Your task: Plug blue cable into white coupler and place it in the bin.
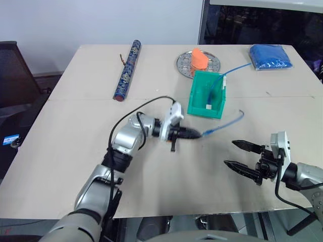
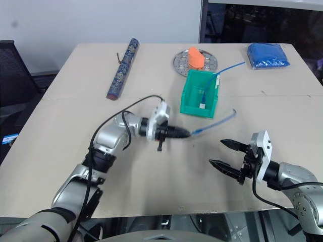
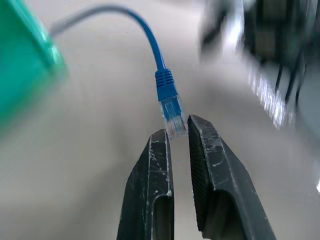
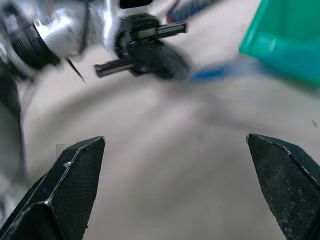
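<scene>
The short blue cable (image 1: 227,123) is held up off the table by my left gripper, just in front of the teal bin (image 1: 199,101). My left gripper (image 1: 196,133) points right and is shut on the cable's near plug; in the left wrist view the clear plug (image 3: 171,110) sits pinched between the fingertips (image 3: 161,145). Near the table's front right, my right gripper (image 1: 229,153) stands wide open with nothing in it, its fingers (image 4: 75,175) aimed at the left gripper. Inside the bin lies a small white block (image 1: 208,106) joined to another blue cable (image 1: 237,68). That block is the white coupler.
A round metal plate (image 1: 214,65) carrying an orange object (image 1: 199,58) stands behind the bin. A long patterned tube (image 1: 127,70) lies at the back left and a blue bag (image 1: 271,55) at the back right. A black chair (image 1: 15,75) is beside the table's left edge.
</scene>
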Tool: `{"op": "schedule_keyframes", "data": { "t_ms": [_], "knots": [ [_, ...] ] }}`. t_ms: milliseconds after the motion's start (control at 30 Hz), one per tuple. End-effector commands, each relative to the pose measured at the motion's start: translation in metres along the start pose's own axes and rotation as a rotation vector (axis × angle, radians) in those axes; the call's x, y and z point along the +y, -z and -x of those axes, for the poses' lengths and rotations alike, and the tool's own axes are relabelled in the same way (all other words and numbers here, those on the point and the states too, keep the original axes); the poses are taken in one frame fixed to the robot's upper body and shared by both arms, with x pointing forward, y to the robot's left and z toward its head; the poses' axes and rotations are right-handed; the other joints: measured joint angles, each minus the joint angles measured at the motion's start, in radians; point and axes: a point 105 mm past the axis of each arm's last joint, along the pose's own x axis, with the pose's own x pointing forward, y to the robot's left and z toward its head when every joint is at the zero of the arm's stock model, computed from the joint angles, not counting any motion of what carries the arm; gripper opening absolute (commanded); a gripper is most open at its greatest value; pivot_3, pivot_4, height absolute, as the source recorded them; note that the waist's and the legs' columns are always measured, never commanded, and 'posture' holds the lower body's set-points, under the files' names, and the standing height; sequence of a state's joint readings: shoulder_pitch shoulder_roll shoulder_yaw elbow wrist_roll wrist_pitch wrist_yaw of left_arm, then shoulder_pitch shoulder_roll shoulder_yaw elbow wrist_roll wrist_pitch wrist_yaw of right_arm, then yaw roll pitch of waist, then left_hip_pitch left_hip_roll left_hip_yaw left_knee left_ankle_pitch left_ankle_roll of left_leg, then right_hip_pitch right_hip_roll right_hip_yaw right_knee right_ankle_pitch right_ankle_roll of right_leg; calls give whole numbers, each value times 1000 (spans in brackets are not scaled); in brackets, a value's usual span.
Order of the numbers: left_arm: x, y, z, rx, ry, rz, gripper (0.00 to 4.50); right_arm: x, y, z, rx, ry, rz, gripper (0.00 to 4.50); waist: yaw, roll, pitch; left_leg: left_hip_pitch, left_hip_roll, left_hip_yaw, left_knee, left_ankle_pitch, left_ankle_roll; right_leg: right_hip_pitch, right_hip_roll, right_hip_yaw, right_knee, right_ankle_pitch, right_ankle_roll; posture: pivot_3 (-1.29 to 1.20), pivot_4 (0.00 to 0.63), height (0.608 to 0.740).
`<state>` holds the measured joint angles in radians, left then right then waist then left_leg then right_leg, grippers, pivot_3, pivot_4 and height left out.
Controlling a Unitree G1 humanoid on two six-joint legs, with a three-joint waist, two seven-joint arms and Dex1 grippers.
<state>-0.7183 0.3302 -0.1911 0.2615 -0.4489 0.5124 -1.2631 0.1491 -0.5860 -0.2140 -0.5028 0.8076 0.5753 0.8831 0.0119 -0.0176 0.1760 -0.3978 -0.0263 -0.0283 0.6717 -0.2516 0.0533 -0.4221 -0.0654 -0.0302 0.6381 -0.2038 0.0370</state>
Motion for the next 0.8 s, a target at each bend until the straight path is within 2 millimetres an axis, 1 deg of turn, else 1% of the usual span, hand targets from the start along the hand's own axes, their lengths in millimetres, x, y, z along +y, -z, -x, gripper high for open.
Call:
{"op": "schedule_keyframes", "data": {
  "t_ms": [33, 100, 167, 233, 300, 367, 400, 433, 467, 567, 633, 667, 767, 800],
  "knots": [
    [-16, -37, 2, -158, 111, 92, 30, 6, -22, -17, -126, -17, -38, 4500, -5, 0, 0, 1, 0, 1, 0, 0, 0, 0, 0, 1, 1, 0, 0, 0, 150, 740],
    [-20, -43, 2, -170, 138, 104, 30, 6, -34, -30, -204, -22, -69, 4500, -7, 0, 0, 2, 1, 1, 0, 0, 0, 0, 2, 1, 3, 0, 0, 0, 150, 740],
    [-20, -47, 1, -183, 137, 107, 30, 4, -46, -40, -279, -24, -103, 4500, -6, 0, 0, 2, 1, 0, 0, 0, 0, 0, 4, 0, 4, 0, -1, 0, 150, 740],
    [-22, -47, 0, -174, 148, 109, 30, 5, -59, -48, -351, -37, -144, 4500, -2, 0, 0, 2, 1, 0, 0, 0, 0, 0, 6, 0, 4, 1, -2, 0, 150, 740],
    [-24, -46, 0, -164, 160, 110, 30, 6, -66, -53, -385, -49, -171, 4500, 0, 0, 0, 2, 1, 0, 0, 0, 0, 0, 7, 1, 4, 2, -3, 0, 150, 740],
    [-24, -45, -1, -151, 160, 103, 0, 9, -67, -55, -380, -66, -179, 3938, 3, 0, 0, 2, 1, 0, -1, 0, 0, 0, 6, 1, 3, 2, -3, 0, 150, 740],
    [-24, -45, -1, -148, 159, 100, 0, 10, -67, -55, -376, -70, -181, 3563, 3, 0, 0, 1, 0, 0, 0, 0, 0, 0, 6, 1, 3, 2, -3, 0, 150, 740],
    [-24, -45, -1, -148, 160, 100, 0, 11, -67, -55, -375, -74, -186, 3068, 2, 0, 0, 1, -1, 0, 0, 0, 0, 0, 5, 1, 2, 2, -3, 0, 150, 740],
    [-24, -45, -1, -149, 158, 96, 0, 11, -67, -56, -372, -78, -190, 2462, 2, 0, 0, 1, -2, 1, -1, 0, 0, 0, 4, 2, 2, 2, -3, 0, 150, 740],
    [-22, -45, -1, -152, 145, 82, 0, 14, -65, -57, -351, -95, -198, 1270, 2, 0, 0, 1, -2, 2, -1, 0, 0, 0, 3, 3, 2, 2, -3, 0, 150, 740],
    [-22, -45, -2, -153, 135, 66, 0, 15, -65, -58, -345, -100, -203, 363, 1, 0, 0, 1, -2, 1, -1, 0, 0, 0, 3, 3, 2, 2, -3, 0, 150, 740],
    [-21, -43, -2, -149, 128, 46, 0, 15, -66, -59, -348, -105, -207, 25, 1, 0, 0, 1, -2, 1, -1, 0, 0, 0, 3, 3, 2, 2, -3, 0, 150, 740],
    [-19, -40, -3, -144, 94, 6, 0, 15, -69, -60, -358, -114, -219, 25, 1, 0, 0, 1, -2, 1, -1, 0, 0, 0, 3, 2, 3, 2, -3, 0, 150, 740],
    [-19, -39, -3, -134, 86, -18, 452, 14, -70, -60, -363, -114, -223, 4, 1, 0, 0, 1, -2, 1, -1, 0, 0, 0, 3, 2, 3, 2, -3, 0, 150, 740]
  ]
}}
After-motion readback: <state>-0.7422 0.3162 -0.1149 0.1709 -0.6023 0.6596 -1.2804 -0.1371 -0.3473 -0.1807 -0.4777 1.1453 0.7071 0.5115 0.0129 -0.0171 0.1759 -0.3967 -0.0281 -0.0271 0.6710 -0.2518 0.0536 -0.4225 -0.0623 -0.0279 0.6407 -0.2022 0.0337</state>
